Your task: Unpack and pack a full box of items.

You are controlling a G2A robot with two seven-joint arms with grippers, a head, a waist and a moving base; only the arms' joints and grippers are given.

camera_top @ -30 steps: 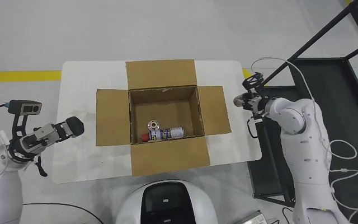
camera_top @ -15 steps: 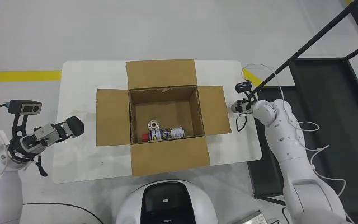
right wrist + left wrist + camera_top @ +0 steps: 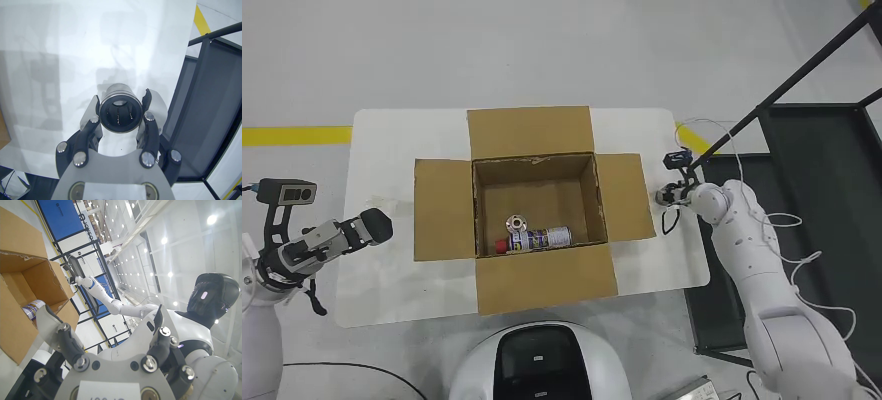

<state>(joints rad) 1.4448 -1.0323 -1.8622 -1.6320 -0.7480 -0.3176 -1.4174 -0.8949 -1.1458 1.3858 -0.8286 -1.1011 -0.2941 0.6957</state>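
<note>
One white table (image 3: 402, 140), open box (image 3: 532, 132), grey floor (image 3: 542, 50)

A white table (image 3: 382, 160) was set on a grey floor (image 3: 542, 50), across which a yellow line (image 3: 292, 135) was painted, partly hidden by the table. A dark metal rack (image 3: 822, 140) was placed just beside the table's right edge. In the hall behind, blue wall panels (image 3: 62, 220) and ceiling lights (image 3: 211, 219) were seen.

Bright, even overhead light fell on the table (image 3: 392, 150), leaving soft shade inside the box (image 3: 542, 195) at nine o'clock. In the left wrist view ceiling lamps (image 3: 211, 219) glared toward one o'clock; straight lines bowed edgeward, perhaps lens distortion.
</note>
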